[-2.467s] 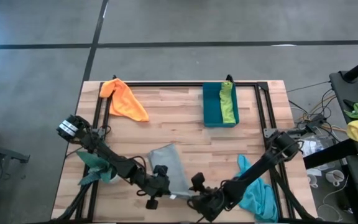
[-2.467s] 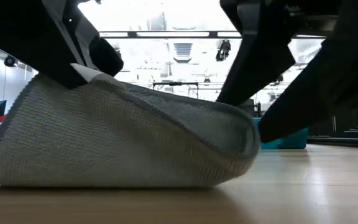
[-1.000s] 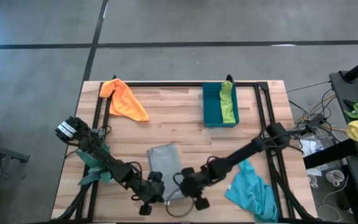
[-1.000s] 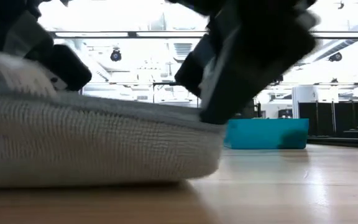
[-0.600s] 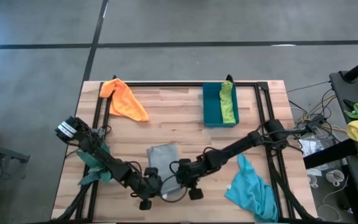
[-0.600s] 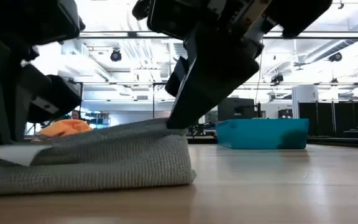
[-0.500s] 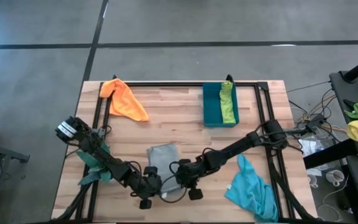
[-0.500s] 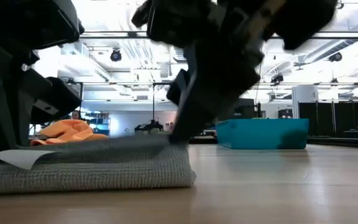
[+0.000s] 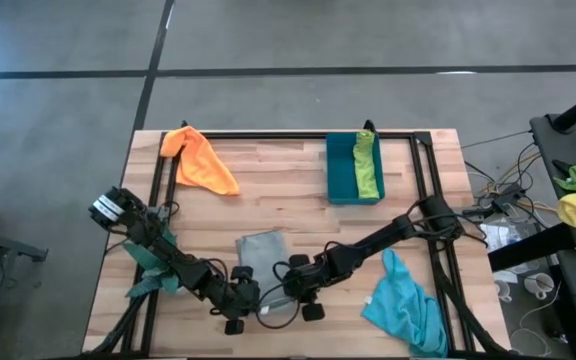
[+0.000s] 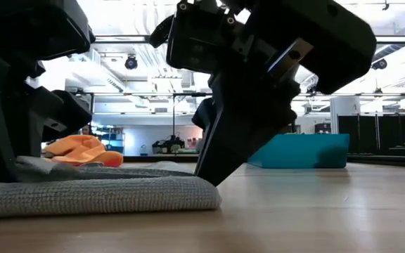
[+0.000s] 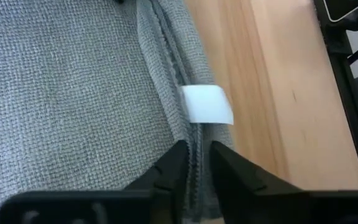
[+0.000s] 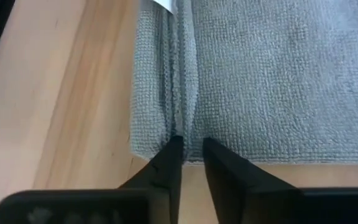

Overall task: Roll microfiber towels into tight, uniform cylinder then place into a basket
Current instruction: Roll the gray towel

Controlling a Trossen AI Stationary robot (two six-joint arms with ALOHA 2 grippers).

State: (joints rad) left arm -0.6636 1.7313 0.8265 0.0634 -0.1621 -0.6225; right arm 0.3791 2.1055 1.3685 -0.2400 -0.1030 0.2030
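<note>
A grey towel [image 9: 262, 250] lies folded flat on the wooden table, near the front and close to the middle. My left gripper [image 9: 252, 300] is at its near edge on the left, and my right gripper [image 9: 284, 293] is at its near right corner. Each is shut on that edge, with cloth in the narrow gap between the fingers. A white tag [image 11: 207, 104] sticks out of the edge. The teal basket [image 9: 340, 170] stands at the far right with a lime green towel [image 9: 368, 165] inside. An orange towel [image 9: 200, 160] lies at the far left, a turquoise one [image 9: 405, 305] at the near right. My left gripper [image 11: 194, 152] pinches the towel's folded near edge [image 11: 194, 142] between its two fingers, several layers together, just short of the tag. The fingers slant down from the left and run along the edge. The towel lies flat on the table. My right gripper [image 12: 191, 144] pinches a ridge of the same near edge [image 12: 180, 127] between its fingers, at the towel's right corner. Several layers bunch into the gap. The fingers slant down from the right, along the edge. The towel rests flat on the wood [image 10: 188, 193].
A dark green thing [image 9: 153, 265] lies under my left arm near the table's left edge. Black frame rails [image 9: 423, 180] run along the left, far and right sides. Bare wood [image 9: 278, 195] shows between the grey towel and the basket.
Both grippers have sunk toward the table, and the right one has gone toward the table's left edge. The grey towel's near part, which they held up in a hump, has come down. It now lies flat in folded layers, and the towel shows shorter from above.
</note>
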